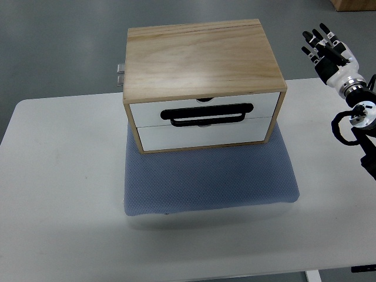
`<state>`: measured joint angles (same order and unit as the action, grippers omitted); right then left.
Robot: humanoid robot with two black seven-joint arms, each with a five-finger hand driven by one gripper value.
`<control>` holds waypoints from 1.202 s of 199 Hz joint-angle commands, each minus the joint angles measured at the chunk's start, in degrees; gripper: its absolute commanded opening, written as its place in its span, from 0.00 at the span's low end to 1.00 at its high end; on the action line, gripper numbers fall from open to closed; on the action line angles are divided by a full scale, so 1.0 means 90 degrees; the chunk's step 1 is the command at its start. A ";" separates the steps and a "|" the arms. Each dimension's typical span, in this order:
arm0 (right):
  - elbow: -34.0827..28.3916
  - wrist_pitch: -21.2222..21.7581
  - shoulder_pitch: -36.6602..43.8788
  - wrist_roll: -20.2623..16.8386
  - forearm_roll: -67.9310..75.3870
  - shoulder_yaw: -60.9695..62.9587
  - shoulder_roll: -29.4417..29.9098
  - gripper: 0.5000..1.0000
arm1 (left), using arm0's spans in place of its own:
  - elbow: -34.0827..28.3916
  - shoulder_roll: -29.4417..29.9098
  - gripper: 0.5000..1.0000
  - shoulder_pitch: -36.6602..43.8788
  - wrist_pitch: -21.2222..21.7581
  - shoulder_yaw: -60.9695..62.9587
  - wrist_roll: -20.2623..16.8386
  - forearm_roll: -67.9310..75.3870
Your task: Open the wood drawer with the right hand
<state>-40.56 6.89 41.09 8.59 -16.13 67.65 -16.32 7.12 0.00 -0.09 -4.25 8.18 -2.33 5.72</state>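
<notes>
Top view: wood drawer [202, 114] shut; right hand [326, 51] well apart, unobstructed.

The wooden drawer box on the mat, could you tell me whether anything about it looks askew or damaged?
Nothing stands out: the wooden drawer box sits squarely on the blue mat, both drawers shut, black handle intact.

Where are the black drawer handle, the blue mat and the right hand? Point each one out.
black drawer handle [208, 114], top view, middle of its bar.
blue mat [208, 179], top view, bare part in front of the box.
right hand [326, 50], top view, its palm area.
</notes>
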 commanded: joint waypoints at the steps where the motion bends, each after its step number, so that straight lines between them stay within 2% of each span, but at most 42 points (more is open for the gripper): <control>1: -0.0005 0.0015 0.0063 0.0003 0.0025 -0.0007 -0.0062 0.89 | 0.0000 0.0000 1.00 0.0000 0.0004 0.0000 0.0005 -0.0001; 57: -0.0034 0.0172 0.0591 -0.0007 0.0084 -0.0446 -0.0755 0.89 | 0.0000 0.0000 1.00 0.0000 0.0004 0.0000 0.0005 -0.0001; 58: -0.0034 0.0317 0.0697 -0.0007 0.0084 -0.0611 -0.0968 0.89 | 0.0000 0.0000 1.00 0.0000 0.0004 0.0000 0.0005 -0.0001; 88: -0.0083 0.0621 0.1040 -0.0027 0.0084 -0.1247 -0.1390 0.89 | 0.0000 0.0000 1.00 0.0000 -0.0006 0.0000 0.0005 -0.0001; 127: -0.0669 0.0855 0.1636 -0.0056 0.0084 -0.2429 -0.2103 0.89 | 0.0000 0.0000 1.00 0.0000 0.0004 0.0000 -0.0004 -0.0001; 153: -0.1118 0.1265 0.2221 -0.0066 0.0084 -0.3366 -0.2503 0.89 | 0.0000 0.0000 1.00 0.0000 0.0004 0.0000 -0.0004 -0.0001; 187: -0.1724 0.1510 0.3052 -0.0114 0.0064 -0.4519 -0.2972 0.89 | 0.0000 0.0000 1.00 0.0000 -0.0006 0.0000 0.0005 -0.0001; 211: -0.2153 0.1666 0.3803 -0.0505 0.0054 -0.5368 -0.3051 0.89 | 0.0000 0.0000 1.00 0.0000 -0.0006 0.0000 0.0005 -0.0001; 239: -0.2358 0.1676 0.4048 -0.1110 -0.0111 -0.5437 -0.2894 0.89 | 0.0000 0.0000 1.00 0.0000 0.0004 0.0000 -0.0004 -0.0001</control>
<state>-60.86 21.87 76.07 2.14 -15.97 19.29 -43.36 7.12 0.00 -0.09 -4.25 8.17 -2.35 5.71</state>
